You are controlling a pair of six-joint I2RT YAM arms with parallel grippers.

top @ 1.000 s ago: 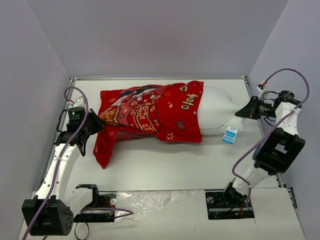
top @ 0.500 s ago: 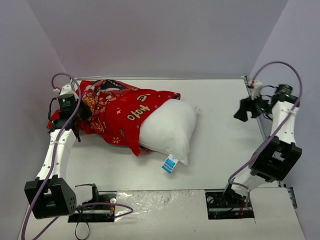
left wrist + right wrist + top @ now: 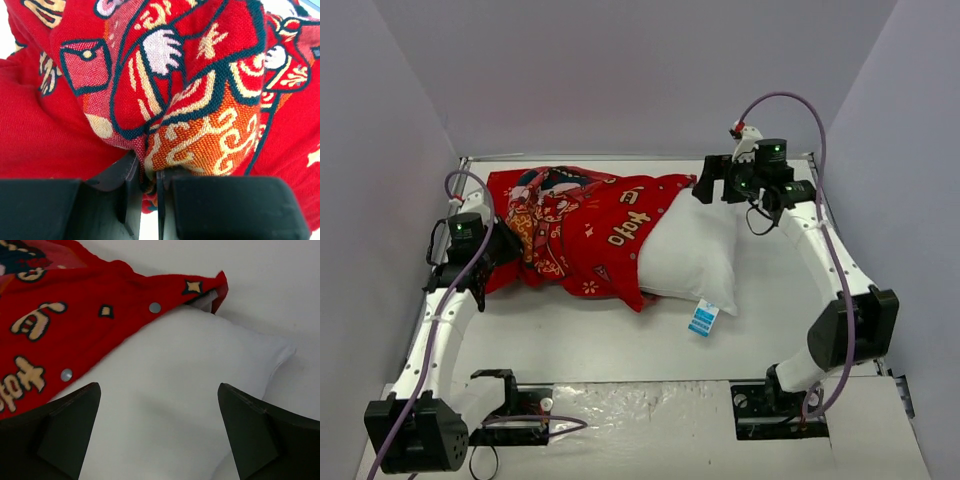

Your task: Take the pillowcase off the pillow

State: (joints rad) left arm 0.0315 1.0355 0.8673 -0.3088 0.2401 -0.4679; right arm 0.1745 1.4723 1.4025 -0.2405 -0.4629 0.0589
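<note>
Across the white table the pillow lies slantwise, its right half bare and its left half inside the red pillowcase, which bunches up toward the table's left edge. The cover looks about halfway off. The slack red cloth heaped at the left suggests the case is being drawn off that way.

At that left heap, the left gripper has its jaws pressed nearly together on a fold of the printed cloth. It pinches the closed end, which I take to be the pulling grip.

Over the pillow's far bare corner, the right gripper hangs with its jaws spread wide and nothing between them, just beside the open hem. It seems placed there to catch the white stuffing and hold it back while the cover slides away. It should take pillow only, not the hem.

Along that hem, 2 metal snaps sit undone. At the near corner, the small blue-and-white tag pokes out onto the table.
</note>
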